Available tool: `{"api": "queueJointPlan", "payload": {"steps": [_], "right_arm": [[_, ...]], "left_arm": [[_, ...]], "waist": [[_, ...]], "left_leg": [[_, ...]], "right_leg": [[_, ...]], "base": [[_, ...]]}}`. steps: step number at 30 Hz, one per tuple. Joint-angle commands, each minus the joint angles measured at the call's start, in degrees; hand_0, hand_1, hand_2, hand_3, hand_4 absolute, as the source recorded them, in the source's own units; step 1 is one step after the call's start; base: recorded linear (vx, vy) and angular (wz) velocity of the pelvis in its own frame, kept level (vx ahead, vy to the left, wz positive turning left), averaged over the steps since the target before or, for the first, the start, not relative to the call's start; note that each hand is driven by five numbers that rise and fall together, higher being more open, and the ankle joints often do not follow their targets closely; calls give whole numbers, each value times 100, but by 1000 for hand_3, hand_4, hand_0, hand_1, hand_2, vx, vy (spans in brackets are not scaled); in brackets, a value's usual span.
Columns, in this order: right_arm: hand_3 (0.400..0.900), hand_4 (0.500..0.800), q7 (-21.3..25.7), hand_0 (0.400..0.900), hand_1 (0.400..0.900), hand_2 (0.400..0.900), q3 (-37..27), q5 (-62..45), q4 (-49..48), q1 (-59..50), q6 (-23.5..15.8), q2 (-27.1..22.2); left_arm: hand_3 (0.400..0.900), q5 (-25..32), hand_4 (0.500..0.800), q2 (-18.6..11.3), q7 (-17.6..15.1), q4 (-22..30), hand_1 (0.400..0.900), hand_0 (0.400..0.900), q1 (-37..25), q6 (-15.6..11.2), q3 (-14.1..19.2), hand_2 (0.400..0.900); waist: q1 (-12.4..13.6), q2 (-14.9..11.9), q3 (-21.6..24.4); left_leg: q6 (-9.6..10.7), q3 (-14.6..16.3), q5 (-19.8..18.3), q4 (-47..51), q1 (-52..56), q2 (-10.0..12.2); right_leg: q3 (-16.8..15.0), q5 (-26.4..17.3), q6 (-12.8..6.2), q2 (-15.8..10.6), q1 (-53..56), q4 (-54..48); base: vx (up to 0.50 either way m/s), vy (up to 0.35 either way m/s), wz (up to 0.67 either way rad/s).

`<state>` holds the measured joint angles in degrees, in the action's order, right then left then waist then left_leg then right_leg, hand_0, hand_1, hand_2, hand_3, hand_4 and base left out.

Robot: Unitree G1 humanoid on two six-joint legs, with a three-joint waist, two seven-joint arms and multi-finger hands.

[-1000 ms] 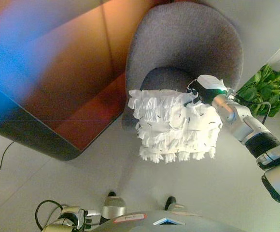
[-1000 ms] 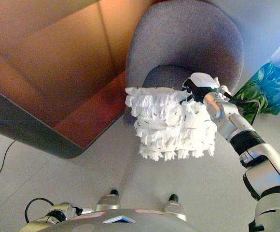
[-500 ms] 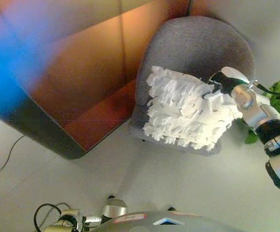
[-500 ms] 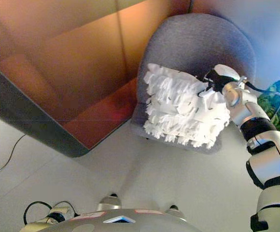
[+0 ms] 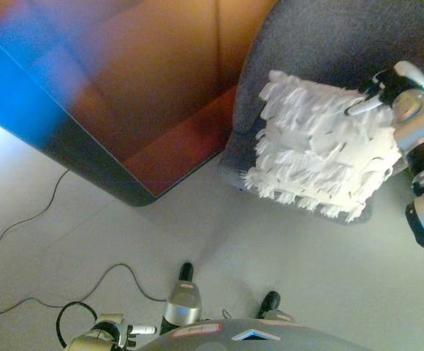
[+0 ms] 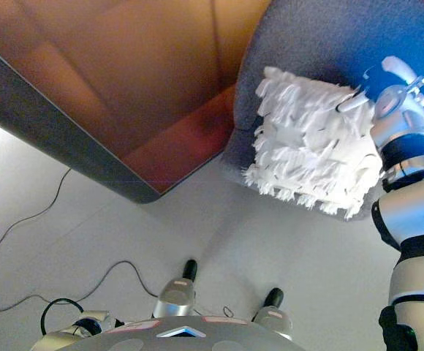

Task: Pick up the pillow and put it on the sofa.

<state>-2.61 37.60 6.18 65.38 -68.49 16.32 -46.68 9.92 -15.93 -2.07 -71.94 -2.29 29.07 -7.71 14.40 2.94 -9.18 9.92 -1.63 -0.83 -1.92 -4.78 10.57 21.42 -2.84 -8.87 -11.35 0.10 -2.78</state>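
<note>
Pillow [image 5: 318, 150]: white, fringed, square, lying tilted on the seat of the grey sofa [image 5: 311, 36], its lower edge near the seat's front edge. Its upper edge leans toward the backrest. The right hand [image 5: 387, 89] sits at the pillow's upper right corner, fingers opening and letting go of the fabric there; a white fingertip [image 6: 349, 102] lies across the pillow's face. The right arm comes in from the right edge. The left hand [image 5: 102, 333] shows at the bottom left edge, well apart from the pillow; its fingers are fully spread. A brown cabinet [image 5: 146, 80] stands just beside the sofa's left side.
</note>
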Motion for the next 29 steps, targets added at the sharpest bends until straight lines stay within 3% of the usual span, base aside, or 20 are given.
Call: {"api": "queueJointPlan", "payload": {"steps": [1, 8, 14, 19, 21, 25, 28, 29], "right_arm": [[900, 800, 481, 900, 900, 900, 491, -41, 59, -1448, 39, -452], [900, 800, 544, 900, 900, 900, 707, 283, 218, -1649, 129, -612], [900, 800, 817, 900, 900, 900, 690, 97, 126, -1667, 387, -947], [900, 800, 619, 900, 900, 900, 209, -17, -19, -1140, 348, -1324], [900, 800, 466, 900, 900, 900, -361, -441, -246, -368, 274, -1379], [900, 800, 26, 900, 900, 900, -1903, -1435, -453, 1869, 141, -836], [900, 800, -43, 900, 900, 900, -2725, -1738, -183, 3525, -175, 93], [900, 800, -8, 900, 900, 900, -2890, -1922, -32, 4036, -387, 501]], "left_arm": [[900, 56, 800, -403, -135, -226, 900, 900, -85, -2, -551, 900], [900, -142, 800, -547, 147, -178, 900, 900, 82, -28, -510, 900], [900, -162, 800, -663, 191, -175, 900, 900, 181, -164, -395, 900], [900, -247, 800, -716, 253, -220, 900, 900, 278, -288, -211, 900], [900, -264, 800, -718, 283, -210, 900, 900, 280, -291, -118, 900], [900, -211, 800, -680, 258, -197, 900, 900, 209, -303, -55, 900], [900, -108, 800, -673, 407, -299, 900, 900, -10, -235, -44, 900], [900, -14, 800, -657, 323, -357, 900, 900, -84, -346, -43, 900]], "waist": [[318, -192, -229], [311, -262, -241], [155, -366, -110], [-45, -434, 104], [-175, -452, 213], [-423, -478, 382], [-601, -455, 474], [-664, -434, 501]], "left_leg": [[-44, -319, 562, 197, -207, 265], [-30, -255, 582, 214, -182, 350], [-27, -90, 611, 288, -38, 365], [-44, 156, 569, 316, 224, 338], [-71, 295, 519, 319, 382, 301], [-158, 526, 395, 307, 679, 210], [-233, 691, 319, 383, 937, 121], [-263, 758, 305, 456, 1045, 86]], "right_leg": [[-128, 152, 43, -387, -529, 835], [-170, 178, 76, -301, -562, 828], [-274, 135, 54, -249, -446, 690], [-404, 98, 2, -261, -192, 542], [-472, 75, -26, -286, -63, 485], [-594, 40, -60, -339, 189, 380], [-680, -35, -103, -376, 395, 262], [-701, -70, -114, -374, 468, 205]], "base": [[-35, -52, -2], [-10, -43, -8], [-8, 7, -15], [35, 91, -19], [34, 139, -22], [1, 146, -21], [-36, 137, -23], [-47, 103, -20]]}}
